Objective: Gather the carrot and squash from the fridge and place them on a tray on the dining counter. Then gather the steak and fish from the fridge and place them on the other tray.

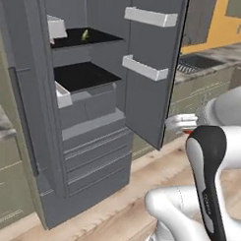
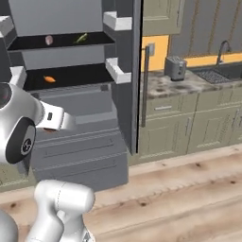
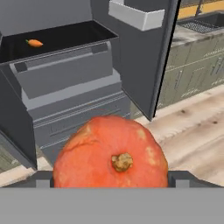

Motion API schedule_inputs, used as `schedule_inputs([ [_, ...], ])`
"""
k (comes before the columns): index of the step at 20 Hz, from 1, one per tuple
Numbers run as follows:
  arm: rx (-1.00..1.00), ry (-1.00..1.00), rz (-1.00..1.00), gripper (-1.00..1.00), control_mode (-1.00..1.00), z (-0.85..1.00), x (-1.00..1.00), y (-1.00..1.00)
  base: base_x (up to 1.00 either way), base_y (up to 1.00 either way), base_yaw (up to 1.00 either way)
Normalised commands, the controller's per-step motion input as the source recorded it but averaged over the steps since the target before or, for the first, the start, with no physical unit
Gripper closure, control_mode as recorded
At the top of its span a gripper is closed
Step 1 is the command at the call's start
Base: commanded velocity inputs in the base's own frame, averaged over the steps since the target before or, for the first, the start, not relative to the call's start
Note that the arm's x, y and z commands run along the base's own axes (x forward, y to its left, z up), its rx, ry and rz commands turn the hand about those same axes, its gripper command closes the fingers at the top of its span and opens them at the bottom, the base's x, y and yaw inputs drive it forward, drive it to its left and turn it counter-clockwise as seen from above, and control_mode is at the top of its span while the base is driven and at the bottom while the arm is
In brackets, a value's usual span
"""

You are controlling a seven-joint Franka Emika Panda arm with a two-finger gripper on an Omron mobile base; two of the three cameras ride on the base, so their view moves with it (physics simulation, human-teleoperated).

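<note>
A round orange squash point(image 3: 111, 153) with a brown stem fills the low middle of the hand view. My gripper point(image 3: 113, 181) is shut on it, one dark fingertip at each side. In the left base view the white hand point(image 1: 180, 122) hangs in front of the open fridge door's edge, away from the shelves. The carrot point(image 3: 35, 43) lies on the lower black fridge shelf point(image 2: 71, 75), and it appears again in the right base view as the carrot point(image 2: 49, 79). On the upper shelf sit a pinkish item point(image 2: 49, 40) and a green item point(image 2: 82, 37); I cannot tell what they are.
The grey fridge stands open, its right door point(image 1: 149, 69) swung out with white bins point(image 1: 145, 67) on it. Drawers point(image 3: 65, 78) sit below the shelves. To the right run a counter with a toaster point(image 2: 175, 67) and a sink point(image 2: 215, 74). Wooden floor point(image 2: 179, 198) lies in front.
</note>
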Motion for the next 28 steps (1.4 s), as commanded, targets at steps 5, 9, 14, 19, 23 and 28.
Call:
schedule_inputs([
  [5,0.00,0.00,0.00,1.00,1.00,0.00,0.00,0.00,-0.85,0.17,-0.45],
  [9,0.00,0.00,0.00,1.00,1.00,0.00,0.00,0.00,-0.85,0.01,-0.45],
  [14,0.00,0.00,0.00,1.00,1.00,0.00,0.00,0.00,-0.90,0.00,-0.45],
  [19,0.00,0.00,0.00,1.00,1.00,0.00,0.00,0.00,-0.95,-0.05,-0.41],
  [23,0.00,0.00,0.00,1.00,1.00,0.00,0.00,0.00,-0.85,-0.09,-0.40],
  [28,0.00,0.00,0.00,1.00,1.00,0.00,0.00,0.00,-0.61,-0.16,-0.40],
])
